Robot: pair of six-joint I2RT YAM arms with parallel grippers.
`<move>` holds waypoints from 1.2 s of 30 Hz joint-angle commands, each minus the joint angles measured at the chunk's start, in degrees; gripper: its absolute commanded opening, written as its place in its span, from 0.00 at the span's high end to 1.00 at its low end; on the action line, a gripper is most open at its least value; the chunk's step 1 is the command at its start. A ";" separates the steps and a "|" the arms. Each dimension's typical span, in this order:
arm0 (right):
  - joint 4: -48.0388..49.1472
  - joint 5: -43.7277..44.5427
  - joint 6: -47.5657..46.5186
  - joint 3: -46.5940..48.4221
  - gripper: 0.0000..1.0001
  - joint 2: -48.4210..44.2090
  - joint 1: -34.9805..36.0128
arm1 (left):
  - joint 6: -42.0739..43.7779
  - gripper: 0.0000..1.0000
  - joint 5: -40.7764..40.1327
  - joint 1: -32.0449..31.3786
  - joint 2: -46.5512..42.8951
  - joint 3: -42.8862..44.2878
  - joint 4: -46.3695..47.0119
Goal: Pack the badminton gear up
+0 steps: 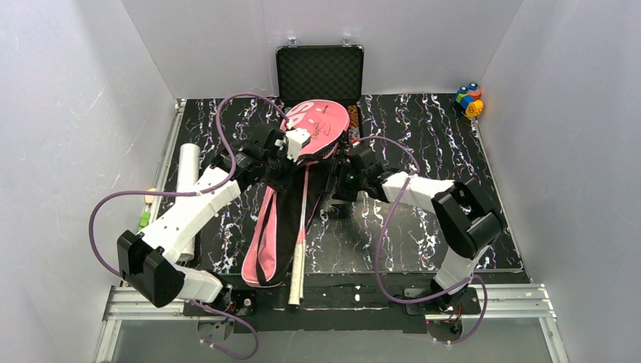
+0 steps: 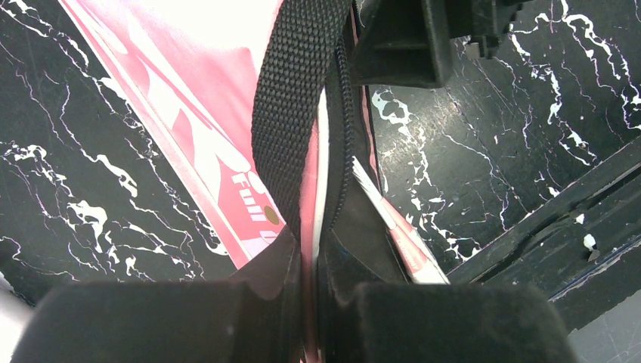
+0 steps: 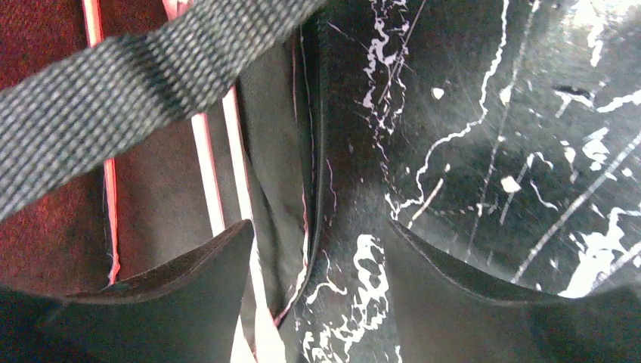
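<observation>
**A:** Why's the left tool [image 2: 306, 265] clenched on the pink cover [image 1: 321, 121]'s zip edge?

**B:** Guessing it's lifting the mouth. The rackets [image 1: 297, 265] lie half inside on the bench [image 1: 423, 128], handles poking out. The right tool [image 3: 317, 234] is spread wide astride the black edge, gripping nothing.

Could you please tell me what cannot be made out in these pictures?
Top view: racket heads, hidden by the pink racket-shaped fabric cover; only pink-and-white racket shafts and white handles show.
Top view: lower half of the open black case, mostly behind that cover.
Left wrist view: the cover's lettering, washed out by glare.
All views: shuttlecocks, none visible; the long white tube hides its inside.
</observation>
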 commanded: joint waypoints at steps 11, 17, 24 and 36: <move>13.05 -6.60 5.65 -1.62 0.82 3.46 0.41 | 2.10 1.00 -0.76 -0.04 -3.82 0.36 0.23; 11.74 -7.43 6.46 -7.34 0.99 -6.88 0.49 | 3.47 0.98 0.33 -0.04 -4.90 -0.37 0.03; -0.14 -10.77 9.61 -5.92 0.99 -17.07 1.32 | 4.65 0.39 6.10 -0.04 -3.41 0.62 -3.92; -18.40 -6.67 10.52 2.34 0.99 -23.63 1.82 | 3.49 0.03 21.99 -0.42 -2.89 0.40 -3.90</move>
